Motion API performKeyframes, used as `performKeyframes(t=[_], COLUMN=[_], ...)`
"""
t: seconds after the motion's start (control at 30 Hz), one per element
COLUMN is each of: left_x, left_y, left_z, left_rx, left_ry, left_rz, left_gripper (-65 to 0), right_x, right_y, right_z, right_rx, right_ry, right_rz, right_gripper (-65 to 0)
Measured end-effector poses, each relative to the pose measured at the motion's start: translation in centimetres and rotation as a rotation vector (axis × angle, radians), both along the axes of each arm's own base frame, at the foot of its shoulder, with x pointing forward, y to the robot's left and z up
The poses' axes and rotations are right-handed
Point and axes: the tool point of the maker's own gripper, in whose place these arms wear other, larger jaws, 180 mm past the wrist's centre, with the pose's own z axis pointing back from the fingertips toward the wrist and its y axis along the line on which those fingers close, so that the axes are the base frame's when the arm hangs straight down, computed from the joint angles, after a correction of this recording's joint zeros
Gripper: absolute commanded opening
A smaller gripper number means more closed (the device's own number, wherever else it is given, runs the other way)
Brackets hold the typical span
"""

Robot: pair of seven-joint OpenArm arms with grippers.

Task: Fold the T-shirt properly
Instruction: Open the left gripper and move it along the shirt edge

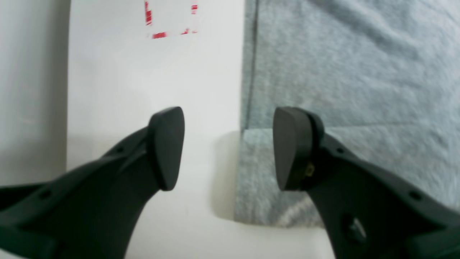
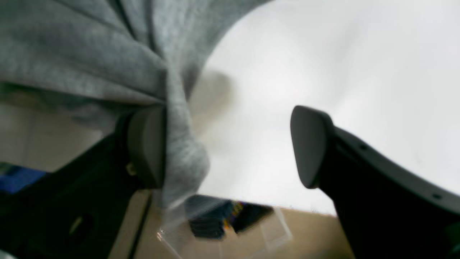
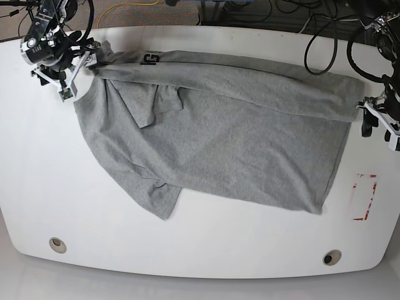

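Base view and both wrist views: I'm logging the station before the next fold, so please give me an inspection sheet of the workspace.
Surface: white table, rounded corners, a hole near each front corner.
Job's things: grey T-shirt lies partly folded, its top edge doubled over, one sleeve bunched.
Clutter: red marking on the table beside the shirt's hem.
Grippers: left gripper open, over the shirt's edge, holding nothing; right gripper open, cloth draped against one of its fingers.
Cables: black cables hang behind the table's far edge.
Surroundings: brown floor and dark blurred items past the table edge in the right wrist view.
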Motion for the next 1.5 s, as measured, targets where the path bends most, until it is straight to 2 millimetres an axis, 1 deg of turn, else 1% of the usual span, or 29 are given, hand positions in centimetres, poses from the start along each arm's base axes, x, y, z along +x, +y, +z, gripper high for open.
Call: performKeyframes(t=[0.07,0.2,0.33,0.43,0.53,0.63,0.77,0.83,0.93,1.07,1.23,1.33,1.5], left_x=[0.2,0.7,0.8,0.9,0.9,0.9,0.9,0.7,0.0,-1.1,-1.4,-1.8,-1.8], left_y=[-0.4,-1.6,-2.0,-1.9,-2.2,-2.8,-3.6,-4.0,-4.1,-3.9,-4.7,-5.0,-5.2], left_z=[-0.1,-0.5,-0.5,-0.5,-0.6,-1.1,-1.8,-3.1,-5.2,-7.5,-8.8,-9.8,-10.7], left_rx=[-0.007,-0.037,-0.046,-0.043,-0.046,-0.060,-0.080,-0.098,-0.133,-0.180,-0.243,-0.260,-0.281], left_ry=[-0.002,-0.006,-0.010,-0.011,-0.008,-0.002,0.013,0.049,0.107,0.147,0.104,0.122,0.127], left_rz=[-0.009,-0.021,-0.029,-0.028,-0.032,-0.037,-0.053,-0.066,-0.058,-0.024,-0.022,-0.025,-0.019], left_gripper=[-28.2,-28.2,-28.2,-28.2,-28.2,-28.2,-28.3,-28.5,-28.5,-28.5,-28.5,-28.5,-28.5], right_x=[0.6,1.9,2.7,3.3,3.7,3.7,2.7,2.0,1.2,0.5,-0.2,-1.0,-2.0], right_y=[0.3,0.0,-0.5,0.0,1.0,1.4,1.0,1.3,1.8,1.9,1.8,1.9,2.2], right_z=[0.6,2.0,2.7,2.9,2.8,2.5,1.6,1.2,0.7,0.2,0.0,-0.4,-0.7], right_rx=[0.041,0.089,0.108,0.141,0.184,0.192,0.167,0.173,0.188,0.192,0.189,0.191,0.208], right_ry=[-0.034,-0.108,-0.147,-0.184,-0.203,-0.200,-0.162,-0.144,-0.123,-0.102,-0.085,-0.065,-0.043], right_rz=[-0.003,-0.023,-0.052,-0.080,-0.095,-0.107,-0.132,-0.134,-0.141,-0.144,-0.145,-0.146,-0.146], right_gripper=[-17.6,-17.6,-17.6,-17.6,-17.6,-17.8,-17.8,-18.2,-22.8,-33.9,-45.2,-48.5,-49.1])
